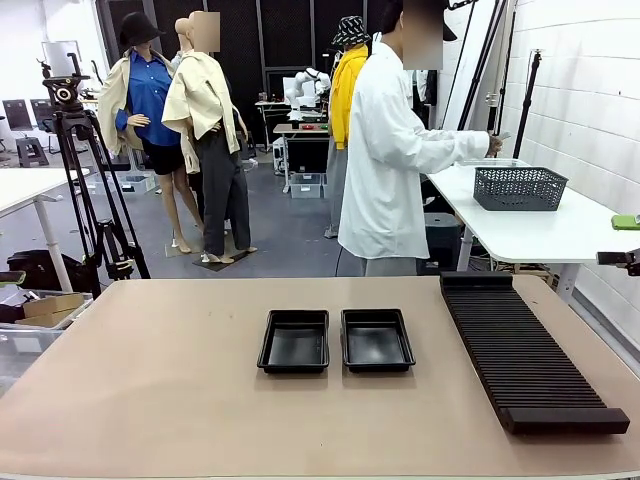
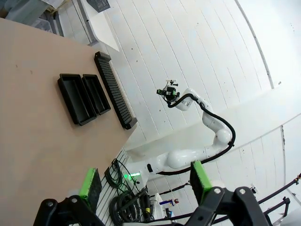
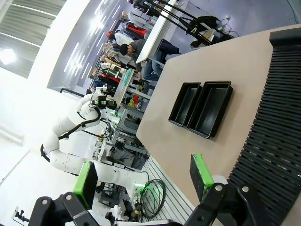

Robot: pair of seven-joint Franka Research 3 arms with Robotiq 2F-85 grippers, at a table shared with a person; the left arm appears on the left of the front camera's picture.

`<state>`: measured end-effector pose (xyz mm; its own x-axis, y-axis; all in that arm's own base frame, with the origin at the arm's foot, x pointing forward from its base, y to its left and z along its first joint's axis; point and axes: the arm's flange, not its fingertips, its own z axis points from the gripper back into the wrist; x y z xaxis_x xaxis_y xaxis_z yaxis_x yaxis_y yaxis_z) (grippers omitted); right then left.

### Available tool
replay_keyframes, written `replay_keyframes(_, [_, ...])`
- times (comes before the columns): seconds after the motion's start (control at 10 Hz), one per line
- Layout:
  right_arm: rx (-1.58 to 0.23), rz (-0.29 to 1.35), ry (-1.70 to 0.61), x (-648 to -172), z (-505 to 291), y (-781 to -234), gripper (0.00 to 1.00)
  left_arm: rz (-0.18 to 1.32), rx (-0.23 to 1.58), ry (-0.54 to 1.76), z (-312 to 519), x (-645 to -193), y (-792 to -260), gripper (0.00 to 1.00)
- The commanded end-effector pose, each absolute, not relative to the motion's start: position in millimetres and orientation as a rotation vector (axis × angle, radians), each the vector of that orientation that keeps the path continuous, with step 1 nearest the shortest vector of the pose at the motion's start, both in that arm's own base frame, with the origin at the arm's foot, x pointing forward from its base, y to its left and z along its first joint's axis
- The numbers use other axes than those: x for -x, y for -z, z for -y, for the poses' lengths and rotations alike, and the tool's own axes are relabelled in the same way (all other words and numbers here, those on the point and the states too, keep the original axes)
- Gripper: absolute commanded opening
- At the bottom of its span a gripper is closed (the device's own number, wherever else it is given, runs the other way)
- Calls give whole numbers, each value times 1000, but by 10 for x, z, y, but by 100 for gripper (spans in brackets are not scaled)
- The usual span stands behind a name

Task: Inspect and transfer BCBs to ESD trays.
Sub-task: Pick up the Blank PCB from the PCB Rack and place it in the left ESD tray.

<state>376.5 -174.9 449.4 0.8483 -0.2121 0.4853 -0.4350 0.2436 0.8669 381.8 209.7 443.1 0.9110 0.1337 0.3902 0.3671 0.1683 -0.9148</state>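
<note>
Tabletop (image 1: 150, 400) is laid out as a shared station, with the working items grouped from its centre out to 3 o'clock, probably so that both arms and the person (image 1: 385, 160) can reach them. The person stands beyond the far edge at 12 o'clock, turned towards 2 o'clock, with one arm extended to a mesh basket (image 1: 520, 187) on a white side table (image 1: 545, 235). Boards are judged to be collected there.

A long ribbed rack (image 1: 525, 350) is laid at 3 o'clock of the trays, running from the far edge towards the near edge. Its slots are empty.

The ESD trays (image 1: 296, 342) are set side by side at the table centre, long sides almost touching and floors bare. This placement is judged to give each arm its own tray.

The left gripper (image 2: 145, 181) is held high above the table with fingers released and nothing between the green pads. The right gripper (image 3: 143, 181) is likewise raised and spread wide. Both are presumably parked clear until a board is presented for inspection.
</note>
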Motion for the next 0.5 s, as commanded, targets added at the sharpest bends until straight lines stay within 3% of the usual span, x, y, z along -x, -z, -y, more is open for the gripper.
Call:
replay_keyframes(0.0, [-1342, 572, -163, -3753, 1753, -4489, 100, 425, 1394, 168, -2117, -3808, -4438, 100])
replay_keyframes(0.4, [-1342, 572, -163, -3753, 1753, -4489, 100, 425, 1394, 168, -2117, -3808, -4438, 100])
